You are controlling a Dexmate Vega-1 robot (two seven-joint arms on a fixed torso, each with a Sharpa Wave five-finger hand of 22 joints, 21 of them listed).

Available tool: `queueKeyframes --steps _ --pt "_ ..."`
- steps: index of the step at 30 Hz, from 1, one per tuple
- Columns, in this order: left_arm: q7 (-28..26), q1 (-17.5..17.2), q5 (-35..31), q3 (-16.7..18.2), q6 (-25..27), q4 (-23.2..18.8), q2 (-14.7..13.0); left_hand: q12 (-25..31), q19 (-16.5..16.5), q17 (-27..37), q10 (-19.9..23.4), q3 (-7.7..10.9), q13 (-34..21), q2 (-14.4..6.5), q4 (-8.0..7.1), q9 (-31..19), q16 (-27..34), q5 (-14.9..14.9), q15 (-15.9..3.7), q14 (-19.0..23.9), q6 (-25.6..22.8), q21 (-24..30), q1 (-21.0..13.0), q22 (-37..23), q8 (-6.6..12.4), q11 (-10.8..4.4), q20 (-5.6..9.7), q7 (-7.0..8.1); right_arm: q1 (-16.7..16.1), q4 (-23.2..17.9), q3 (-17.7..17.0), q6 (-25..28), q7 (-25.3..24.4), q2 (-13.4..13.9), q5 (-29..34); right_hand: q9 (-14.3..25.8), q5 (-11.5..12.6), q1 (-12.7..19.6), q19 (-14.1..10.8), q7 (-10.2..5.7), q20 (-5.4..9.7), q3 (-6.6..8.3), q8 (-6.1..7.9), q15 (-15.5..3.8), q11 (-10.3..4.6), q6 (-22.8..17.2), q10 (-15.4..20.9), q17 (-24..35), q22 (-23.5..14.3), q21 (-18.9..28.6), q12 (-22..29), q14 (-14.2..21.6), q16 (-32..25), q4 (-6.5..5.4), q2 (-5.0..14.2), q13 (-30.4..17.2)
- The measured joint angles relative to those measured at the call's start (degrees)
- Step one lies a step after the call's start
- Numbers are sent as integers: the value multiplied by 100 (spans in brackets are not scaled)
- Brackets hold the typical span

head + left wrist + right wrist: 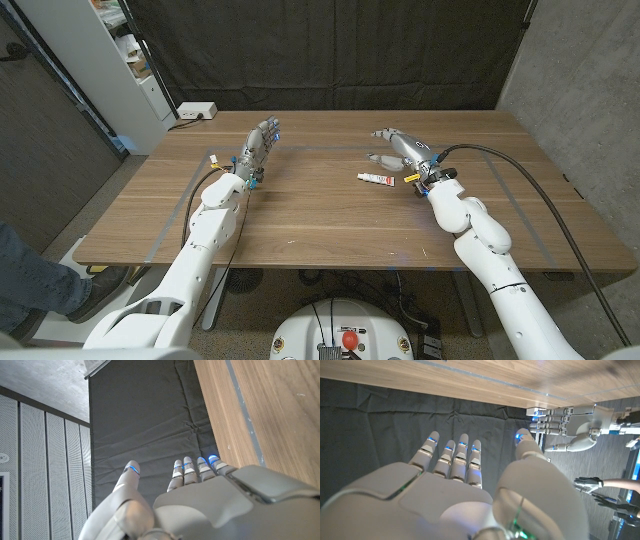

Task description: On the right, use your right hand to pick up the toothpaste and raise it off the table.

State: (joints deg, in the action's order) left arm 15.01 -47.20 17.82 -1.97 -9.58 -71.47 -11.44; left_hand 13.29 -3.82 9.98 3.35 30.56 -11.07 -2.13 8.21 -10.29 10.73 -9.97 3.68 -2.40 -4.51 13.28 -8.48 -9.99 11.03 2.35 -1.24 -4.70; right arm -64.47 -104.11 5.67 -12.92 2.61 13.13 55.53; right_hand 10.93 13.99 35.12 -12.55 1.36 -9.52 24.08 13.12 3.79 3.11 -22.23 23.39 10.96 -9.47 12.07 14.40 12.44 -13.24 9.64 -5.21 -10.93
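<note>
Right fingers (451, 455): reaching forward, spread a little, nothing between them — released. In the head view they are arching over the tabletop just beyond the toothpaste, thumb hanging apart from the rest.
Right hand (398, 148): hovering above and slightly past the toothpaste, not touching it as far as the head view is showing. Wrist and black cable are trailing back toward the table's near edge.
Toothpaste (377, 178): a small white tube with a red end, lying flat on the table (300, 215), just on the near side of the right hand's fingers. Still on the wood, not lifted.
Left fingers (184, 471): extending straight, close together, thumb set apart, holding nothing — released.
Left hand (260, 146): well apart from the toothpaste, across the table's middle from it, standing with fingers pointing toward the far edge. In the right wrist view it is showing side-on (572, 425), fingers straight.
White box (196, 111): sitting at the table's far corner, far from the toothpaste, beyond the left hand.
Person (35, 280): a leg in jeans showing beside the table, past the left arm.
</note>
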Motion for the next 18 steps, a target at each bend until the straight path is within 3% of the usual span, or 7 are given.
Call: queueKeyframes --steps 8,18 --pt "6 -32 16 18 0 -46 -5 0 0 0 0 0 0 31 0 0 0 0 0 0 0 0 -31 0 0 0 0 0 0 -88 120 388 160 -1 225 0 22 66 -166 71 -166 38 -43 -54 -7 -7 266 12 0 0 0 316 -98 -38 10 0" --pt "0 -74 18 24 21 -140 -34 0 0 0 0 0 0 31 0 1 0 0 0 0 0 0 -31 0 0 0 0 0 10 -160 230 671 277 7 372 0 21 105 -289 99 -183 62 -19 -42 -14 -183 538 39 0 0 24 448 -98 -62 -29 0"
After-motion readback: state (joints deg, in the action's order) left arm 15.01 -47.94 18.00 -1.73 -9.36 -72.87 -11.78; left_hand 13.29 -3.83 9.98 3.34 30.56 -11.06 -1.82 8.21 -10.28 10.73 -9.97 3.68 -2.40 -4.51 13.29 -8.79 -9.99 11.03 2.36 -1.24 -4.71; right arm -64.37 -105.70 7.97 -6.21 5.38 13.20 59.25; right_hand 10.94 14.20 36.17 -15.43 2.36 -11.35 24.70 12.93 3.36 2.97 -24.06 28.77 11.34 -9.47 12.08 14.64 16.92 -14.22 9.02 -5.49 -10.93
